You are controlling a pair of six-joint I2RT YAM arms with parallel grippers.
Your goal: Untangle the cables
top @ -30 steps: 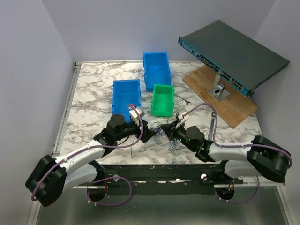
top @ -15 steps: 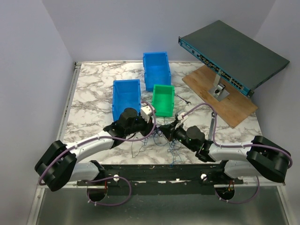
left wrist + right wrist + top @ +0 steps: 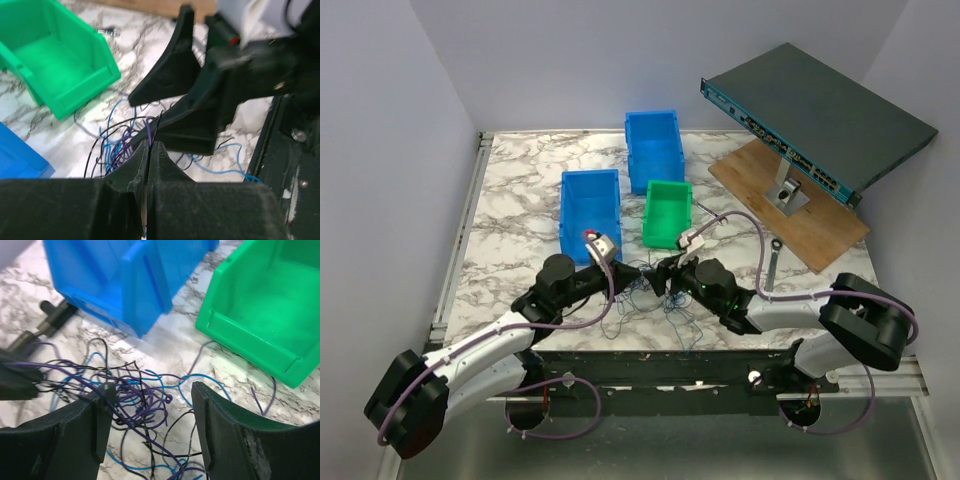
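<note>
Cables (image 3: 131, 399): a loose knot of thin blue, black and purple strands on the tabletop (image 3: 520, 190), at the middle of its near edge, just in front of the green bin (image 3: 667, 212).
Left gripper (image 3: 149, 146): jaws pressed together, pinching one purple and one black strand (image 3: 149, 131) at the knot's left side.
Right gripper (image 3: 152, 390): jaws spread, one on each side of the knot, gripping nothing.
Step in hand: probably parting the pinched strands from the rest.
Doing it well: close the right jaws on the bulk of the knot, not on the pinched strands. Then draw the left hand slowly toward the left edge, low, so loops slide free rather than cinch.
Watch: the fingers are close together, so strands may snag.
</note>
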